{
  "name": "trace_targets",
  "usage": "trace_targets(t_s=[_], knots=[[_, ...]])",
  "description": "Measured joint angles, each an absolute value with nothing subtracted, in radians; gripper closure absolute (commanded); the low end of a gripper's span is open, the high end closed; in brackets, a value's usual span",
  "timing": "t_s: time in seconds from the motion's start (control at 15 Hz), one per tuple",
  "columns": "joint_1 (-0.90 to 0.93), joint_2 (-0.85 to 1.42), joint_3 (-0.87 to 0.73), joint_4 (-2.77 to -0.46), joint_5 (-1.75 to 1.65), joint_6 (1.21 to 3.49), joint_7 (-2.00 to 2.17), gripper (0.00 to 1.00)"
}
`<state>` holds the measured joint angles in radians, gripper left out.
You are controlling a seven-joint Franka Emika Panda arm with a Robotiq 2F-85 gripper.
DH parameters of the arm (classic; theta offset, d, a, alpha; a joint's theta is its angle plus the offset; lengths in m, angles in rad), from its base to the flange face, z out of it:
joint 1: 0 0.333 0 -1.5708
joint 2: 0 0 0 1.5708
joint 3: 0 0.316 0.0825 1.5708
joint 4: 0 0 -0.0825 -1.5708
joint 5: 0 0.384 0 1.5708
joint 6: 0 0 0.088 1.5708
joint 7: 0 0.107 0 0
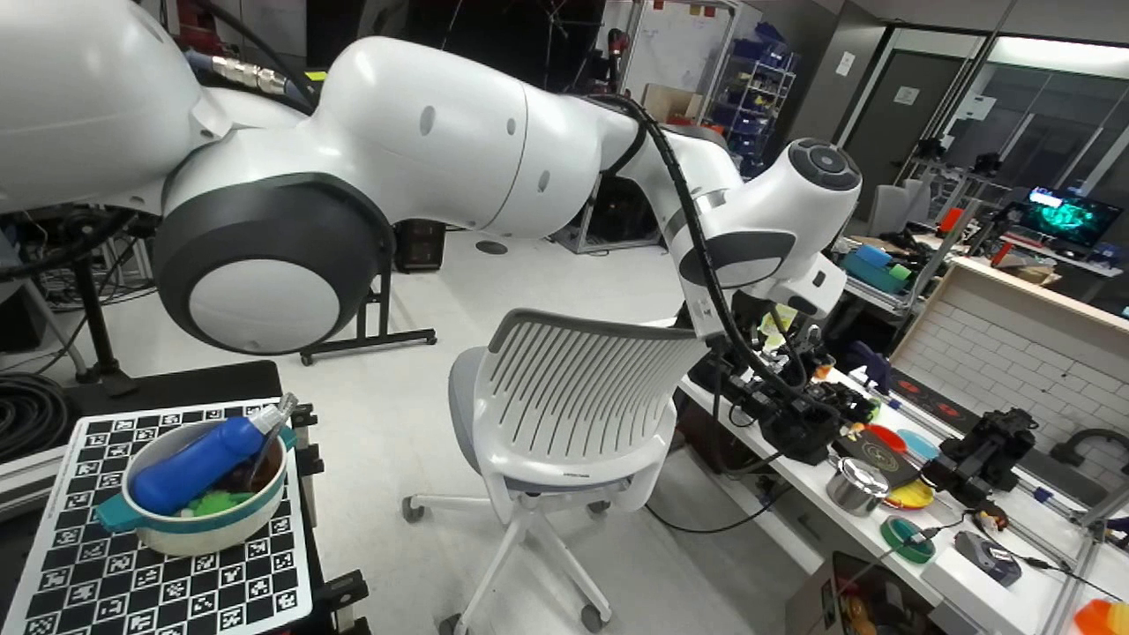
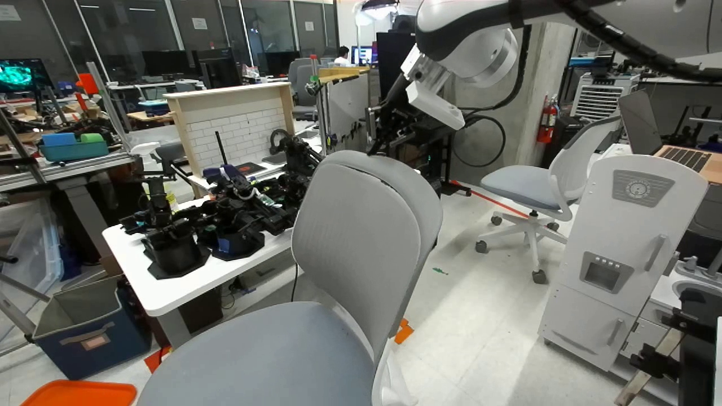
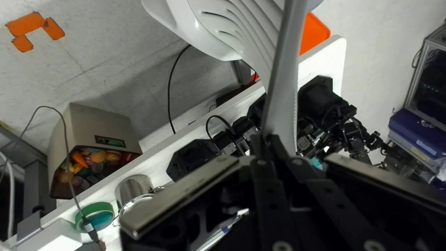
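Wrist view looks out past my gripper (image 3: pixel 267 137): its dark fingers (image 3: pixel 264 195) are closed, their tips drawn together. The tips overlap the top edge of a grey chair (image 3: pixel 258 45), whose slatted back spreads toward the top of the frame. In an exterior view my fingertips end right by the top of that back, near the middle of its edge; whether I touch it or hang just off it, I cannot tell. The chair stands upright, its blue-grey seat (image 2: pixel 265 355) facing the camera there.

Near it runs a white table (image 2: pixel 141 282). Small black arms (image 2: pixel 175 248) crowd one end, and farther along a metal pot (image 3: pixel 132 188) sits just beside a green tub (image 3: pixel 80 218). Next to the table, a bin (image 3: pixel 94 118) holds toy food (image 3: pixel 99 157). An orange tray (image 2: pixel 79 392) lies on the floor (image 2: pixel 462 338), and beyond my chair stand another chair (image 2: pixel 519 183) and a toy fridge (image 2: pixel 615 237).

In an exterior view my own white arm (image 1: pixel 459 141) reaches across the top; below it, well apart from the chair, a bowl (image 1: pixel 207 540) rests on a patterned board (image 1: pixel 97 573), a blue bottle (image 1: pixel 198 463) lying tilted in it.
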<state>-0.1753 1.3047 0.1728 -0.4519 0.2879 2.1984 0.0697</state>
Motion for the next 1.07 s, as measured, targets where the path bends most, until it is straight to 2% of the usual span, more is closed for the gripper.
trace_targets(t_s=[1.07], knots=[[-0.17, 1.264, 0.146, -0.452, 0.256, 2.076, 0.102, 0.99]])
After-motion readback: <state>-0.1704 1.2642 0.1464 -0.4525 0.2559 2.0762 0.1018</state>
